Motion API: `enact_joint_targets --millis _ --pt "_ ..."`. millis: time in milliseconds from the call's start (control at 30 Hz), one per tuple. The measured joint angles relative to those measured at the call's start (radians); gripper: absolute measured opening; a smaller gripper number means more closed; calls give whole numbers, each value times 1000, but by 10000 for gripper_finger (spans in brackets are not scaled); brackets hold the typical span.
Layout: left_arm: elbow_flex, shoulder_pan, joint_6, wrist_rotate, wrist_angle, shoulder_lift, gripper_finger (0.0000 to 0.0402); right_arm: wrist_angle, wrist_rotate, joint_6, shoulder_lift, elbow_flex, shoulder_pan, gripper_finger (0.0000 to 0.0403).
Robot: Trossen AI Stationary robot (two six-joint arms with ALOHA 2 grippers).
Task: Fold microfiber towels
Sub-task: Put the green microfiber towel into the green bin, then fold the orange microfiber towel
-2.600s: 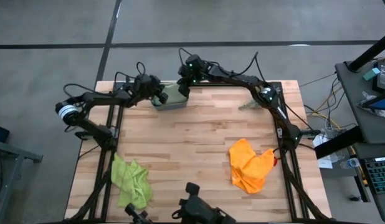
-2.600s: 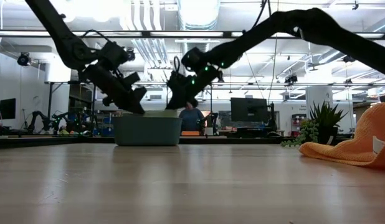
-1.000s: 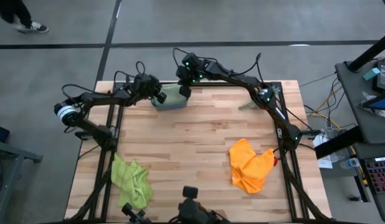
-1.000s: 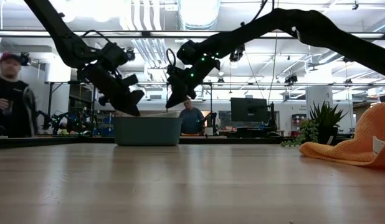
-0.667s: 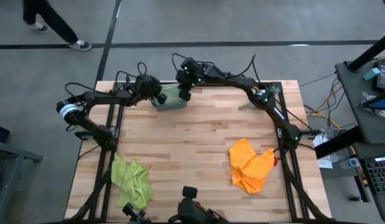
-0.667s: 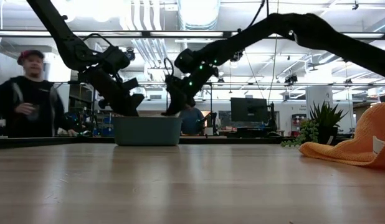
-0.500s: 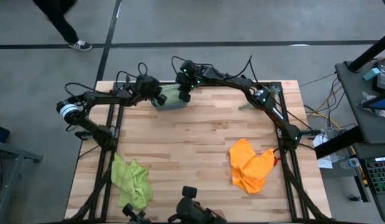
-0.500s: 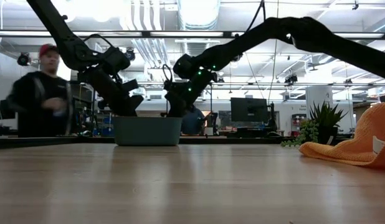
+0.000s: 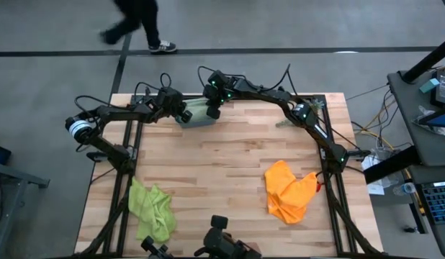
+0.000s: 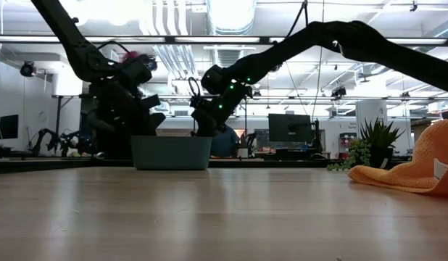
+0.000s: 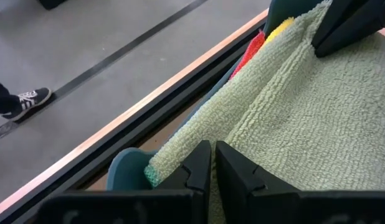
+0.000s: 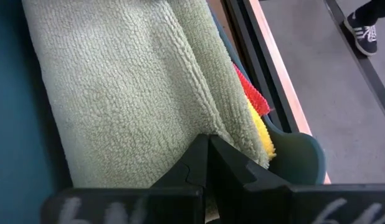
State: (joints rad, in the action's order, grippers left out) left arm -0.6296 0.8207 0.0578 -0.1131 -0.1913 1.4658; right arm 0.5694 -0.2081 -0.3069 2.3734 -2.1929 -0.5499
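Wrist views: left claw (image 11: pixel 210 163) and right claw (image 12: pixel 207 158) both pressed together on the sage green towel (image 11: pixel 317 118).

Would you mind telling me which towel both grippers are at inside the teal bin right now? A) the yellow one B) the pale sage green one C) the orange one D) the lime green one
B: both wrist views show the left gripper and right gripper at the pale sage green towel in the bin; the orange towel and lime towel lie out on the table.
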Motion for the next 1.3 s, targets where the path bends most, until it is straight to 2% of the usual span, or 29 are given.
enact_joint_targets --millis 467,933,1100,1300 --pt "0 -1 1 0 1 -33 10 10 3 6 -31 -2 2 8" --pt "0 -12 0 1 72 -222 10 47 3 32 -96 -7 12 8" --pt "1 -87 -1 16 100 -314 10 125 3 46 -149 -8 40 8" --pt "1 -255 -2 29 121 -411 10 256 2 56 -197 0 121 8"
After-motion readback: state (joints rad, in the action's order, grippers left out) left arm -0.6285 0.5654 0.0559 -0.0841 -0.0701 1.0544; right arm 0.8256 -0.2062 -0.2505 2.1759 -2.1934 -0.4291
